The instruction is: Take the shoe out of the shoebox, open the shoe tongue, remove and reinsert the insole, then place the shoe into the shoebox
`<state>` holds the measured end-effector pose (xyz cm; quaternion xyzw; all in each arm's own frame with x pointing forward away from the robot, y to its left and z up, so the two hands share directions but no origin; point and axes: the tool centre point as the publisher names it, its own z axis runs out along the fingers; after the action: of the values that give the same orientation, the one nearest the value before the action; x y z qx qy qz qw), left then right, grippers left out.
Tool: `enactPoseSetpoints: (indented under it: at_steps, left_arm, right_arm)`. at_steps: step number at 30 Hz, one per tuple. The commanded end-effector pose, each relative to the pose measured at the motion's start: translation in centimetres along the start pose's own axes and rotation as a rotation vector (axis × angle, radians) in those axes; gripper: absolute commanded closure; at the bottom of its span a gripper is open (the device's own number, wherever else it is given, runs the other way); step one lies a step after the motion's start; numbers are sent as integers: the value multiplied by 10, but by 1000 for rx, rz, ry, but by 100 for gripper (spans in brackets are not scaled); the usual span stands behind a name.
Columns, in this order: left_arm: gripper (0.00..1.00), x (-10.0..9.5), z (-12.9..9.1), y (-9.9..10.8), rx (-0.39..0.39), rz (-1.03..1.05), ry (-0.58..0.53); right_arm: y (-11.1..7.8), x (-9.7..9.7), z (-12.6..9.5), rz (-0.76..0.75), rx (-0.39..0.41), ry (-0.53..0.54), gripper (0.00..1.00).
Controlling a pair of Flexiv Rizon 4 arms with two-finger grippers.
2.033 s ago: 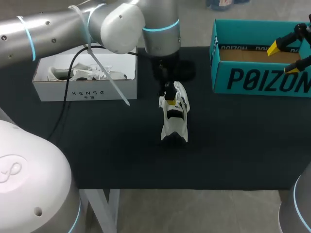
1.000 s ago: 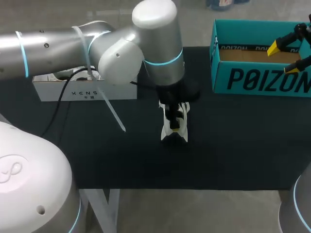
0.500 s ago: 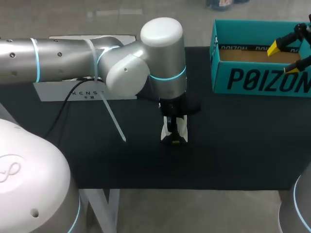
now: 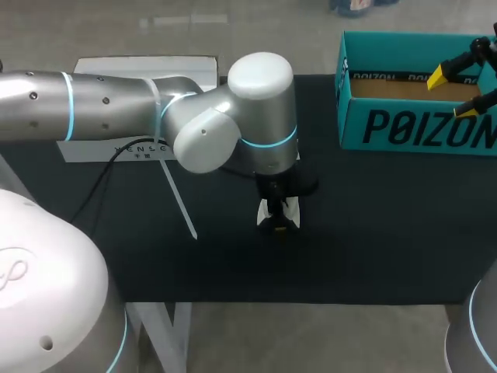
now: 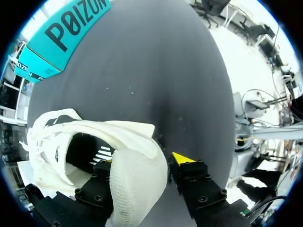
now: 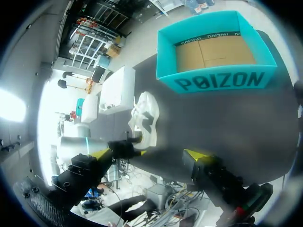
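As left jaws pinch 1 shoe (image 5: 128, 142), right jaws gape empty; teal box (image 4: 419, 128), white box (image 4: 147, 65): 2.

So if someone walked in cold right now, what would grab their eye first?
The big silver left arm stretched across the black table, its jaws closed on the heel of the white shoe at the table's middle. Then the bright teal shoebox at the far right corner, open and empty, with the right gripper hovering over its right end, jaws open.
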<state>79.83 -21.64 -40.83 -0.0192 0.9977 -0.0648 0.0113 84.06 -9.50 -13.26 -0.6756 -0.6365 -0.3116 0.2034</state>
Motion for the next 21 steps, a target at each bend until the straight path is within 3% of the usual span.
enactPoseSetpoints:
  at_steps: [1, 5, 11, 17, 21]
  left_arm:
    - [100, 9, -22, 4, -10, 21, -18]
    - [100, 11, -46, 3, -4, 72, -20]
    - [100, 13, -84, 7, 35, 271, 74]
    - [100, 13, -124, 26, 11, 593, 260]
    - [100, 13, -124, 26, 11, 593, 260]
  right_arm:
    - [-1, 0, 0, 2, -1, -2, 0]
    - [-1, 0, 0, 2, -1, -2, 0]
    - [-1, 0, 0, 2, -1, -2, 0]
    - [-1, 0, 0, 2, -1, -2, 0]
    - [-1, 0, 0, 2, -1, -2, 0]
